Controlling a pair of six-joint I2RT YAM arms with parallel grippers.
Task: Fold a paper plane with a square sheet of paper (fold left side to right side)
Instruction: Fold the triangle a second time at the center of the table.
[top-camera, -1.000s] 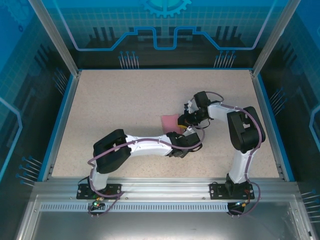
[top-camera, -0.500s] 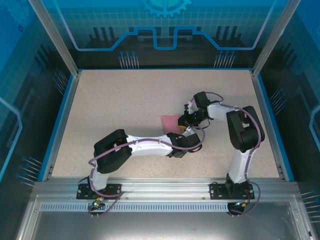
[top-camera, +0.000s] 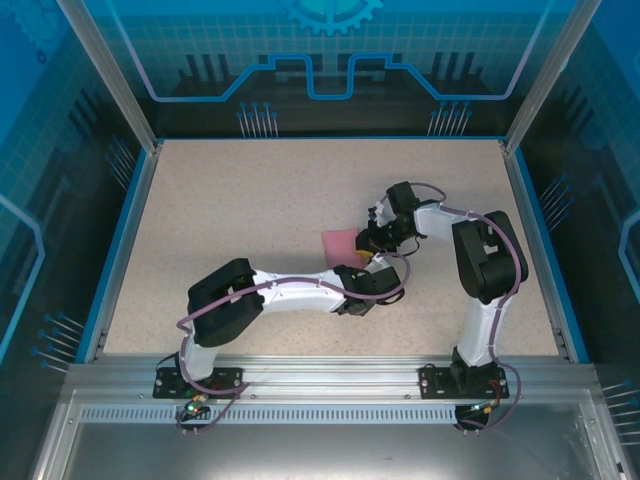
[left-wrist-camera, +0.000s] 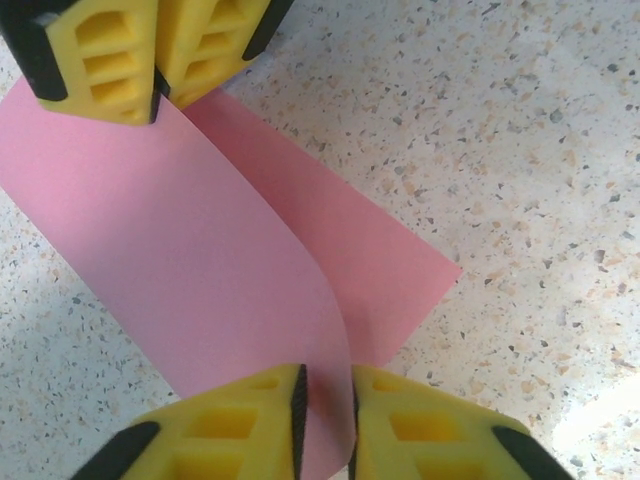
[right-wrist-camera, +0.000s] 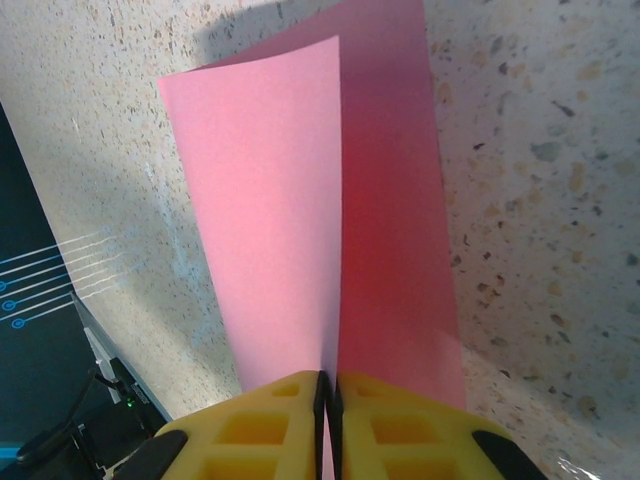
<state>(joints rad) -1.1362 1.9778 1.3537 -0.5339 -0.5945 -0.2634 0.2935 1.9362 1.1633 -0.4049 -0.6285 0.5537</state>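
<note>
Top external: fixed high above and behind the arm bases (top-camera: 197, 380), looking down and forward over the whole surface (top-camera: 250, 200); distant view. Left wrist: very close, aimed steeply down at the surface, the left claw (left-wrist-camera: 326, 390) at the bottom edge and the right claw (left-wrist-camera: 157, 100) opposite at the top edge. Right wrist: equally close, own fingers at the bottom edge, looking obliquely along the square sheet of paper (right-wrist-camera: 290, 200). All three views share that sheet and the speckled patch around it.
</note>
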